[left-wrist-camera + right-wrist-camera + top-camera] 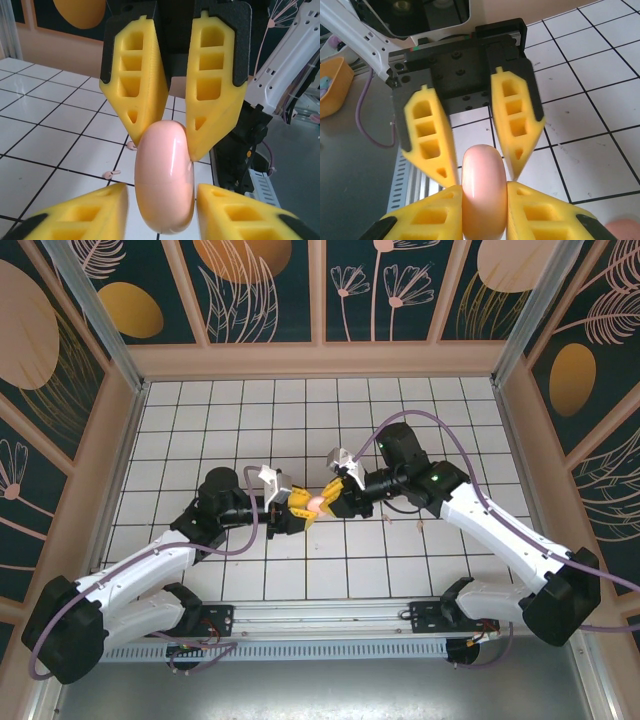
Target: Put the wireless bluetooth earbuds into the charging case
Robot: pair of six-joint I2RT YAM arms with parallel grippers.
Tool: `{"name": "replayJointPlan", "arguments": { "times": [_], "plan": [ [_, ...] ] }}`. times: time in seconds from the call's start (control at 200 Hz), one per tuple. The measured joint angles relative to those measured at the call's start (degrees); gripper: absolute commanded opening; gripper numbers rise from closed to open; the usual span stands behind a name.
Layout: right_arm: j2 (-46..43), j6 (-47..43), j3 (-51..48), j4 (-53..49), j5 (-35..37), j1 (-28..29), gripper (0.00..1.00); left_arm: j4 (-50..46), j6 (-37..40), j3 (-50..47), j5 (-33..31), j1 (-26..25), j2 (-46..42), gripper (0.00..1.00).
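Note:
The charging case (pixel 318 502), a smooth pale pink rounded pod, hangs above the tiled floor between both grippers at mid-table. My right gripper (pixel 484 187) is shut on it, both yellow pads pressed to its sides. From the opposite side my left gripper (pixel 161 186) straddles the case (pixel 165 185), open, with a narrow gap at each finger (pixel 90 210); those fingers are blurred. Two wireless bluetooth earbuds, tiny salmon-pink pieces, lie on the white tiles below and right of the case: one (pixel 111 174) nearer, one (pixel 131 145) farther. In the top view the grippers (pixel 308 506) (pixel 328 498) meet tip to tip.
Patterned walls (pixel 320 290) box in the tiled floor on three sides. A metal rail (pixel 320 620) with the arm bases runs along the near edge. An orange tub (pixel 330 85) sits off the table. A blurred pink shape (pixel 625 230) lies at the right wrist view's lower corner.

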Motion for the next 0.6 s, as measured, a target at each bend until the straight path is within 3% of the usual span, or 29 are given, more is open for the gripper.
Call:
{"name": "replayJointPlan", "arguments": {
  "times": [0.175, 0.28, 0.601],
  "plan": [
    [0.00, -0.02, 0.00, -0.09, -0.39, -0.02, 0.24, -0.04, -0.31, 0.00, 0.87, -0.02, 0.17, 0.22],
    [0.00, -0.17, -0.02, -0.09, -0.70, -0.02, 0.35, -0.04, -0.28, 0.00, 0.98, -0.04, 0.22, 0.22],
    [-1.55, 2.60, -1.75, 4.02, -1.31, -2.16, 0.44, -0.02, -0.31, 0.00, 0.96, -0.04, 0.22, 0.20]
  ]
}}
